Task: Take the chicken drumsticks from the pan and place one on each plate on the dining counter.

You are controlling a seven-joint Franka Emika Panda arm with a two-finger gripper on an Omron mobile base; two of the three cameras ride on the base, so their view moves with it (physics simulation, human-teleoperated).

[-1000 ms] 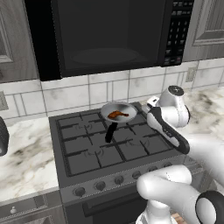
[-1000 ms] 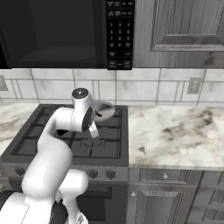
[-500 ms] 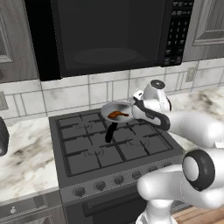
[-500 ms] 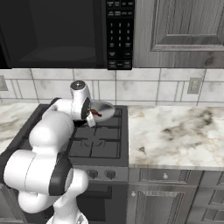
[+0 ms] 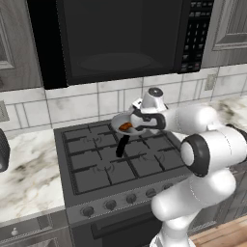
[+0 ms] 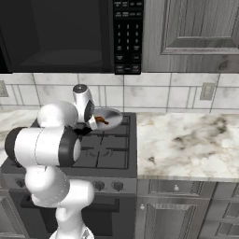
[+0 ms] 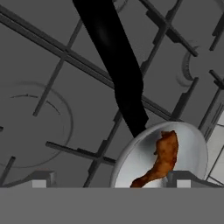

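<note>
So the pan [image 5: 126, 124] sat on the back burner grate of the gas stove [image 5: 116, 161], close under the tiled backsplash [image 5: 72, 103], its straight black handle [image 5: 121, 144] pointing toward the front of the stove. Chicken drumsticks [image 7: 161, 158] lay inside the pan as a reddish-brown glossy mass; in the hand view they read as one long curved shape with the thicker end toward the handle side, and whether the two pieces touched or overlapped could not be told. From the left base view a bit of orange-brown meat showed at the pan's near edge, partly hidden behind the robot's wrist. The gripper [image 7: 111, 180] hung just above the pan with its jaws spread wide apart, holding nothing; one finger tip [image 7: 41, 179] was over the bare grate beside the pan, the other over the pan next to the meat. No contact between fingers and drumsticks or pan was visible. In the right base view the pan [image 6: 108, 117] sat at the stove's back right, beside the marble worktop [image 6: 186, 140], with the white hand just left of it and the meat visible as a dark-red streak. A black microwave [image 5: 116, 38] hung above the stove, grey panelled cabinets [image 6: 196, 28] to its side. Stove knobs [image 5: 130, 198] lined the front panel below the grates.
</note>
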